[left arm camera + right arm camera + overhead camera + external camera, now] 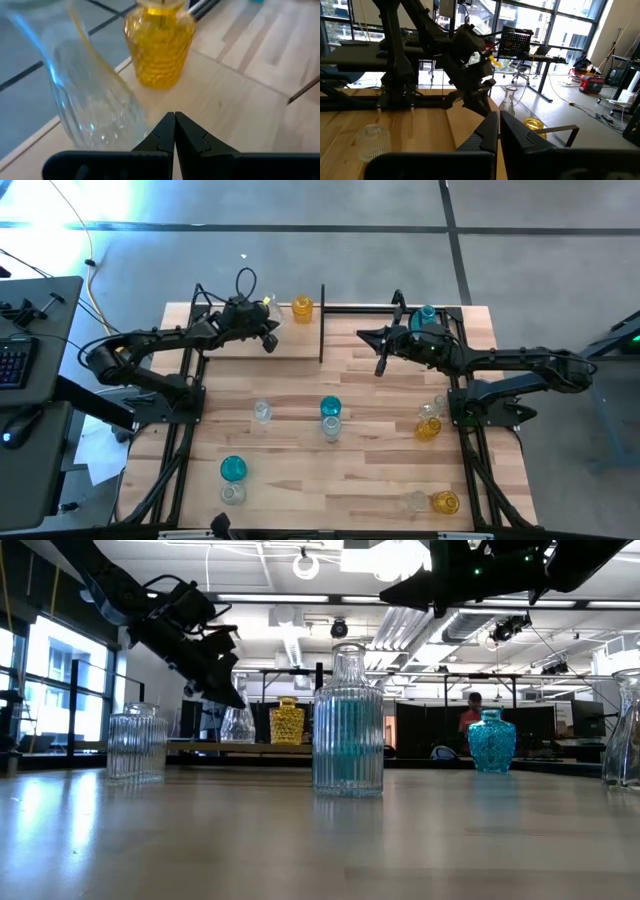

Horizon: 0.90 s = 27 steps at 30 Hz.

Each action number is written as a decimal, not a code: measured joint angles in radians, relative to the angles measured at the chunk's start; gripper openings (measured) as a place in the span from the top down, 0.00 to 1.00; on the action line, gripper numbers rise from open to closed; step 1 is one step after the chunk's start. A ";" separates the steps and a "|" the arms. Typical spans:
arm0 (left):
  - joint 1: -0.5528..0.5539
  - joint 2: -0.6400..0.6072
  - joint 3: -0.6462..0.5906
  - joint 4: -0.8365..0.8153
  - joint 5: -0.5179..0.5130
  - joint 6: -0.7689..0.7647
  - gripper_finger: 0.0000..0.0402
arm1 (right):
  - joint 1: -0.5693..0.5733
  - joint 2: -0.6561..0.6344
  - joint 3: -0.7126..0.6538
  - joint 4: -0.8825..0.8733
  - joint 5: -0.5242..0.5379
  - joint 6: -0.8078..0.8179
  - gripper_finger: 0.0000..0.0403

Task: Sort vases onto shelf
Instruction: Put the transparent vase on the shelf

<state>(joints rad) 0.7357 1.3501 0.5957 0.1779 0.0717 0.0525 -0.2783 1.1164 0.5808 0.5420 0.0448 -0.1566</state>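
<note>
High view: ribbed translucent glass vases (330,407) in teal, amber and clear dot the wooden bench (330,470); an amber vase (301,308) stands on the light-wood shelf (235,343) at upper centre. Left gripper (271,341) hovers over the shelf, right gripper (381,366) right of it, both arms outstretched, jaws closed and empty.

High view overhead, facing down; low view at counter (320,840) level; wrist views behind each claw, sharing the yellow vase (159,42).

Two vases (301,308) on the shelf (290,345) – others scattered across the table (380,480) before it
</note>
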 joint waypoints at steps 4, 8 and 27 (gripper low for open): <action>-0.003 0.031 0.000 0.039 -0.064 -0.018 1.00 | 0.000 0.000 0.000 -0.001 0.000 0.000 1.00; -0.003 0.063 0.000 0.091 -0.086 -0.043 1.00 | 0.000 0.000 0.000 -0.003 0.000 0.000 1.00; -0.003 0.077 0.000 0.112 -0.176 -0.060 1.00 | 0.000 0.000 0.000 -0.016 0.000 0.000 1.00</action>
<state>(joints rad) 0.7330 1.4273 0.5957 0.2904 -0.1043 -0.0071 -0.2786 1.1164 0.5808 0.5262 0.0452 -0.1566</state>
